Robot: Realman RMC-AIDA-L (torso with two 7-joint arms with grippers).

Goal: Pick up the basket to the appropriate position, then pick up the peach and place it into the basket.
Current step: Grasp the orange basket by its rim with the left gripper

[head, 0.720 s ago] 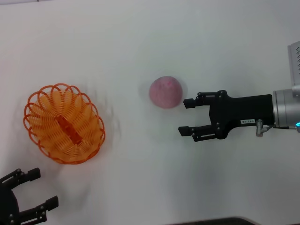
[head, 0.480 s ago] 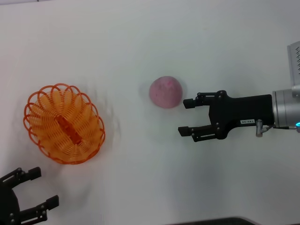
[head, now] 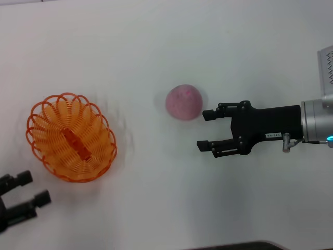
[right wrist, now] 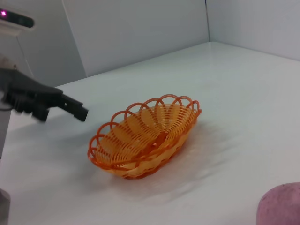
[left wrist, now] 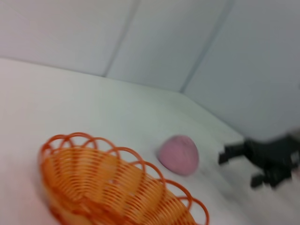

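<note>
The orange basket (head: pixel 52 136) lies empty on the white table at the left. It also shows in the left wrist view (left wrist: pixel 108 187) and the right wrist view (right wrist: pixel 145 136). The pink peach (head: pixel 183 102) sits near the middle of the table, well to the right of the basket; it also shows in the left wrist view (left wrist: pixel 178 155) and the right wrist view (right wrist: pixel 281 206). My right gripper (head: pixel 204 130) is open and empty, just right of and nearer than the peach, its far fingertip close beside it. My left gripper (head: pixel 33 188) is open and empty, nearer than the basket at the lower left.
Part of my right arm shows at the right edge. The table's dark front edge (head: pixel 234 245) runs along the bottom. White walls rise behind the table in the wrist views.
My left gripper has moved left and a little farther out, toward the basket's near side. The right gripper, peach and basket have stayed in place.
</note>
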